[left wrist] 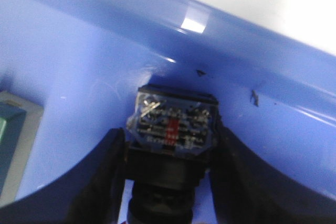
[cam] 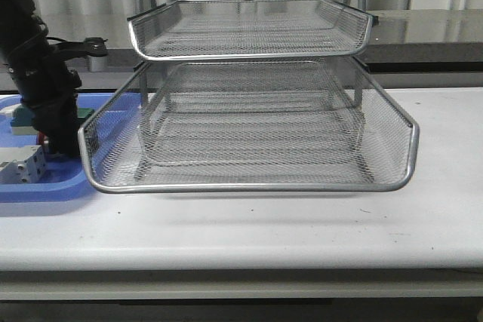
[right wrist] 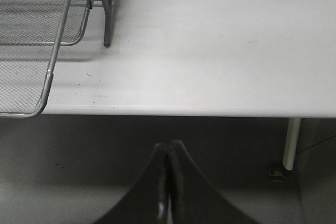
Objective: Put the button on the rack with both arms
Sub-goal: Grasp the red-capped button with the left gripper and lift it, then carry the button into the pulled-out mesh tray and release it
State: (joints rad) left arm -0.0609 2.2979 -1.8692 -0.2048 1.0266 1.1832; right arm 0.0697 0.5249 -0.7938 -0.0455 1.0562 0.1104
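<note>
A: Since the button (left wrist: pixel 172 129) is small and rigid, with a hard plastic body, how is it best held?

B: It is judged light and stiff, somewhat slick on its smooth sides. The flat sides of the rear block are the likely hold, and that is where it is flanked now: the left gripper (left wrist: pixel 170 182) is set around it, one finger (left wrist: pixel 102 177) on each side, seemingly closed on the block.

A: How is it seen?

B: In the left wrist view only its rear face is shown: a dark block with pale lettering and a red mark. The red head is hidden.

A: And where is it?

B: It is in the tray (cam: pixel 45 186), near a wall, left of the rack (cam: pixel 249 141).

A: The right gripper (right wrist: pixel 169 182)?

B: Its jaws are pressed together, nothing is held, and it hangs off the table (right wrist: pixel 220 51) edge.
</note>
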